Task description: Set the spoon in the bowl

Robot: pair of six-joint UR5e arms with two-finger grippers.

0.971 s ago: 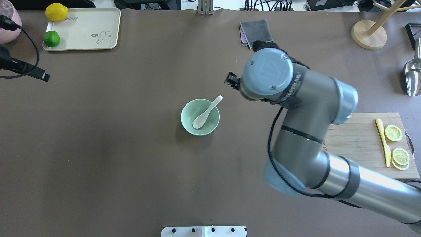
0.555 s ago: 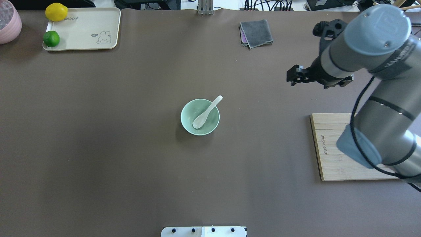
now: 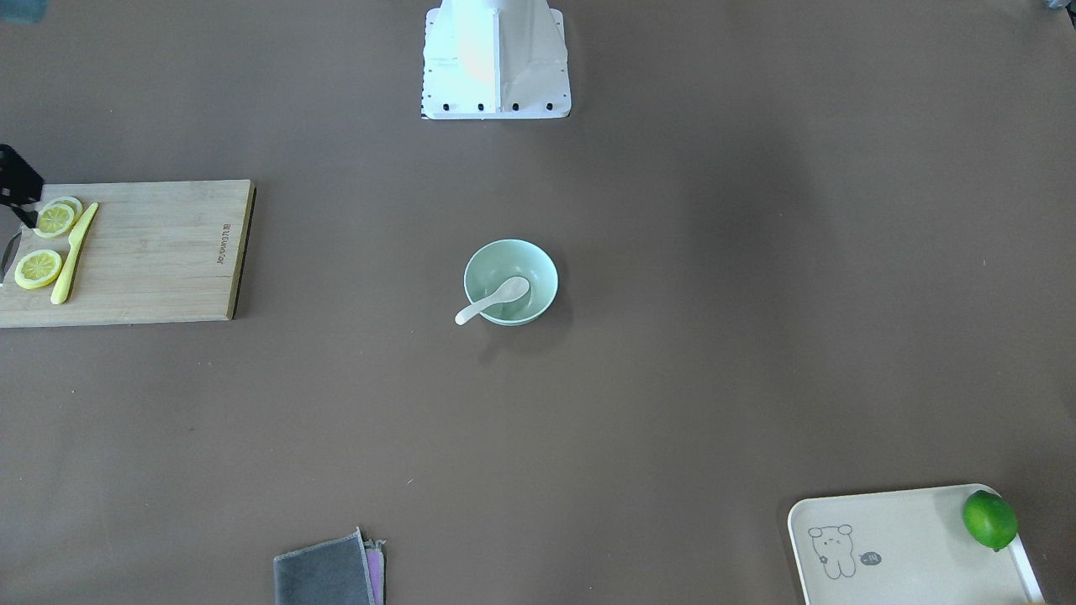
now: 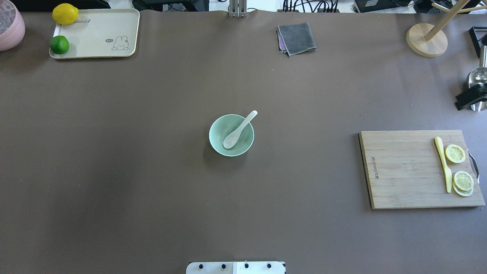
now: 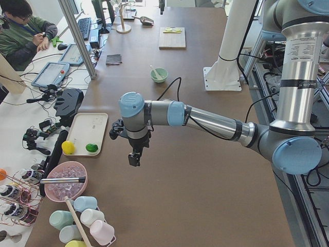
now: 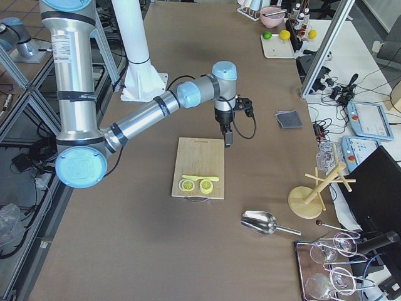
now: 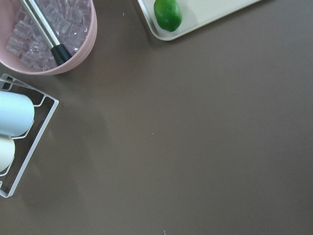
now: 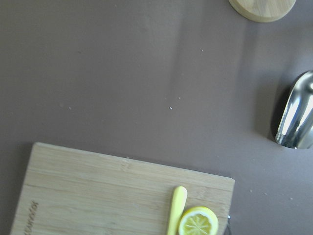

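Now spoon in bowl, handle over rim

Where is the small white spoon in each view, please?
Front-facing: small glossy white soup spoon at centre, scoop in the round mint-green bowl.
Overhead: spoon at centre, same bowl.
Exterior left: spoon far, upper middle.
Exterior right: not visible.
Left wrist: absent.
Right wrist: absent.
Shared landmark: wooden cutting board.

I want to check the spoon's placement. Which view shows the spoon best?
Overhead exterior: the spoon rests scoop inside the bowl, handle over the rim. Front-facing shows this too; exterior left shows it tiny; others miss it.
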